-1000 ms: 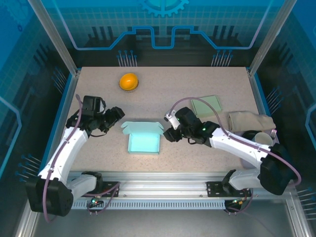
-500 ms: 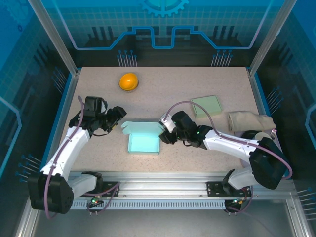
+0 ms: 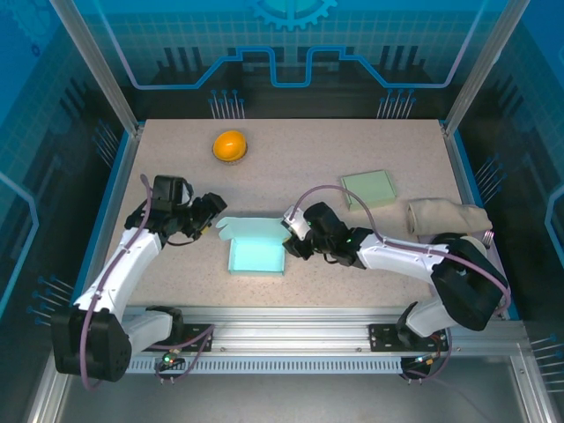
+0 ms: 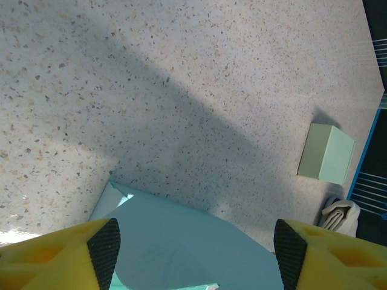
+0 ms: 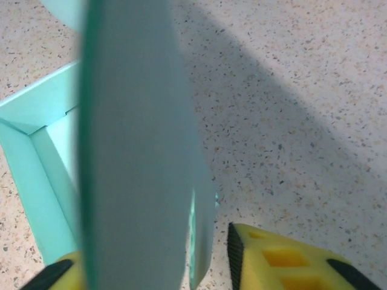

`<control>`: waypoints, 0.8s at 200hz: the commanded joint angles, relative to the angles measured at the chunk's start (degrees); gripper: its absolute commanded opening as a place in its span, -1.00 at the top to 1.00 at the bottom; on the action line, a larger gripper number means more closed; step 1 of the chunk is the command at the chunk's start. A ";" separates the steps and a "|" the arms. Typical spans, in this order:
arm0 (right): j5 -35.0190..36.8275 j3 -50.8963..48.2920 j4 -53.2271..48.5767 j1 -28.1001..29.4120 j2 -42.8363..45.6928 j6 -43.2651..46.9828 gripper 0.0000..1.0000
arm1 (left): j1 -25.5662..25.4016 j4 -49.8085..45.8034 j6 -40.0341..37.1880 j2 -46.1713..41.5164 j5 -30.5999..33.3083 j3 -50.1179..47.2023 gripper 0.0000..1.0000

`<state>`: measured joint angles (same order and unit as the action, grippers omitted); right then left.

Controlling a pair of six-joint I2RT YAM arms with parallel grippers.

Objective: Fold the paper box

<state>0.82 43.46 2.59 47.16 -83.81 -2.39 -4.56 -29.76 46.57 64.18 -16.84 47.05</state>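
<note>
The light teal paper box (image 3: 256,248) lies open-topped in the middle of the table, its back flap raised. My right gripper (image 3: 293,238) straddles the right end of the box's back flap. In the right wrist view that raised flap (image 5: 139,151) fills the space between the yellow fingers (image 5: 272,260), with a thin gap left at the right pad. My left gripper (image 3: 210,217) hovers just left of the box's back-left corner, open and holding nothing. In the left wrist view the teal flap (image 4: 181,248) lies below and between its wide-set pads (image 4: 104,244).
An orange (image 3: 229,145) sits at the back left. A pale green block (image 3: 368,189) and a folded beige cloth (image 3: 445,216) lie to the right, with a white cup (image 3: 467,247) near the right arm. The green block (image 4: 326,154) also appears in the left wrist view.
My right gripper has slid left onto the right end of the box's back flap and its jaws have narrowed around it. The left arm has barely shifted.
</note>
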 commanded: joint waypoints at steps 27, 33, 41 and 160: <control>2.57 3.20 0.40 2.39 -2.13 -0.25 0.63 | -4.64 3.88 4.67 1.11 -0.31 -1.44 -0.42; 2.82 3.38 0.43 2.51 -2.31 -0.55 0.69 | -5.41 4.35 5.21 1.40 -0.19 -1.47 -0.42; 3.18 3.71 0.31 2.63 -2.54 -0.89 0.75 | -6.20 4.87 6.00 1.84 -0.16 -1.63 -0.42; 19.53 8.96 0.31 4.96 -4.21 -12.80 1.00 | -15.82 9.26 18.98 -0.10 9.06 -4.53 -0.42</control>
<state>15.88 49.98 -0.01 49.45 -88.27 -9.63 -18.81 -21.91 61.43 65.69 -11.57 44.40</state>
